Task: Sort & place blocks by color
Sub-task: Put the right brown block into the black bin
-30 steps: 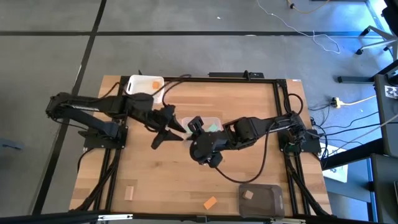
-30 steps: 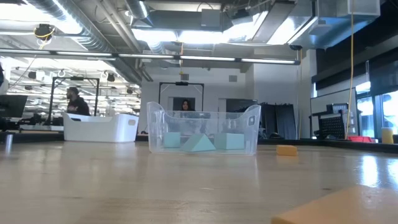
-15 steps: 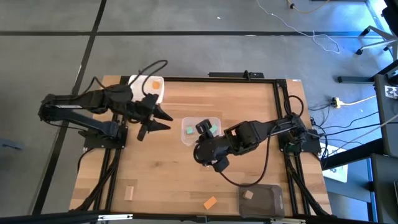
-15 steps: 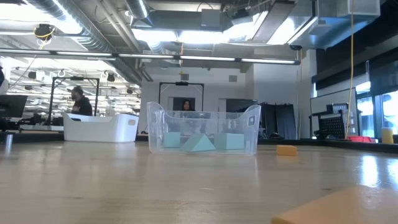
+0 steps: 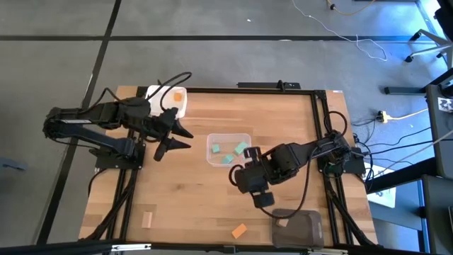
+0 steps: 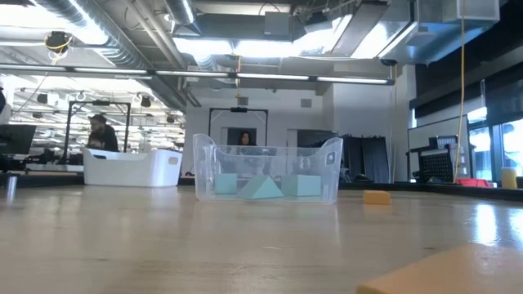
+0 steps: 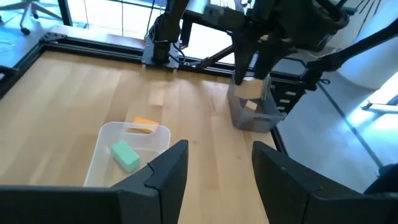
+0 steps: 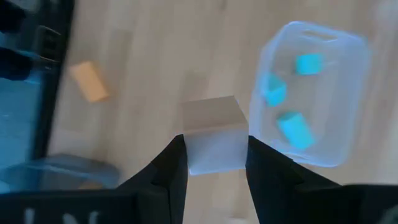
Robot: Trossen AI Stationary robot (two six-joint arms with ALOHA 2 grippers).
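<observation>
The right gripper (image 8: 210, 163) pinches a pale tan block (image 8: 213, 140) between its fingers. The left gripper (image 7: 214, 167) has its fingers apart, with nothing between them.

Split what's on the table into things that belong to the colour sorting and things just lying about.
Job:
- tan block held in right gripper
- teal blocks in clear tub
- orange block and tan block loose on table
- white tub, dark grey tub

Lying about:
- cables on the floor
</observation>
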